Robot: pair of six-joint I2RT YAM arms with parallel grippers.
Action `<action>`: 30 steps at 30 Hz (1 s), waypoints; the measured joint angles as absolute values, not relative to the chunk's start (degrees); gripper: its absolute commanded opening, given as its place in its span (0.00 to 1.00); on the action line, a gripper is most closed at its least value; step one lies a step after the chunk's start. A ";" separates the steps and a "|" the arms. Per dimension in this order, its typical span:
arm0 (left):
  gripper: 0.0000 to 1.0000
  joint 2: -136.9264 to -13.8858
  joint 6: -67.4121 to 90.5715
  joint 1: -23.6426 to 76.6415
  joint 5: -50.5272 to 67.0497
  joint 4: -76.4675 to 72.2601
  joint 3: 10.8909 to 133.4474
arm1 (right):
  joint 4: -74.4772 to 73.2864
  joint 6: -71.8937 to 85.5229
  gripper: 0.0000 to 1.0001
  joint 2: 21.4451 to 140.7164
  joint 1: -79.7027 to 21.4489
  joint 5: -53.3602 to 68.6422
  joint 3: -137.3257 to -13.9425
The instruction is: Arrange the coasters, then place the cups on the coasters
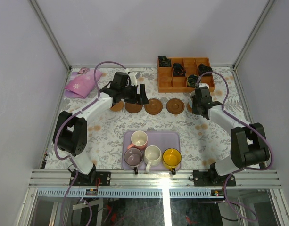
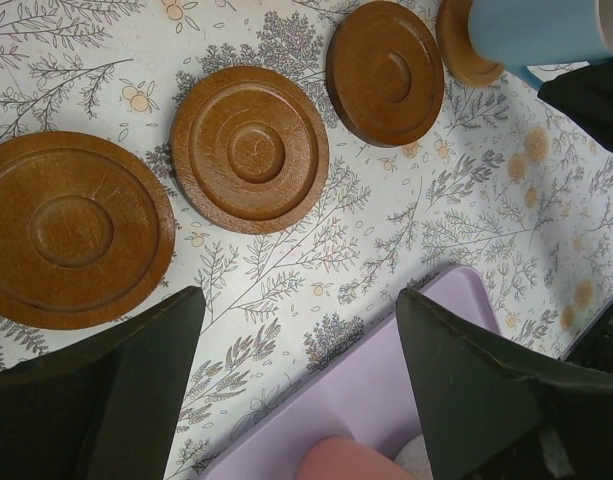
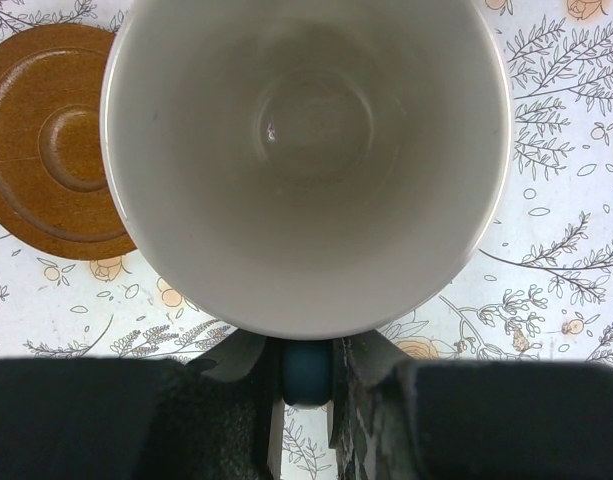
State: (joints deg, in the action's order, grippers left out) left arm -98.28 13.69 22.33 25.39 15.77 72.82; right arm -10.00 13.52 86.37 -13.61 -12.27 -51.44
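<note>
I am holding my left claw (image 2: 298, 335) wide, nothing between its fingers, and it is hanging over the table (image 1: 111, 134) above the left part of a row of 5 coasters (image 1: 153, 106). Just ahead of its fingertips 3 bare coasters are lying flat, side by side and apart from one another. Past them, at the row's right end, the blue cup (image 2: 541, 30) is sitting over another coaster. 1 more coaster is lying half hidden under this arm at the row's left end. I am pinching my right claw (image 3: 306, 378) narrow on the blue cup's handle, which is showing between the 2 fingers. The cup is standing upright, mouth up, directly ahead of this claw, and a bare coaster is lying just to its left. Whether the cup is resting on its coaster or hanging a little above it I cannot tell. Behind both claws, toward my bases, the tray (image 1: 170, 138) is lying with 4 cups in it: the pink cup (image 1: 139, 138) and the purple cup (image 1: 133, 157) on the left, then the white cup (image 1: 152, 154) and the yellow cup (image 1: 171, 157). Its far-left corner is lying nearest my left claw. Beyond my right claw the box (image 1: 166, 84) is sitting at the table's far edge.
</note>
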 measured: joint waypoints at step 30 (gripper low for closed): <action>0.78 -98.28 13.65 22.00 25.02 15.81 72.82 | -9.50 15.92 0.00 87.48 -13.61 -11.51 -50.81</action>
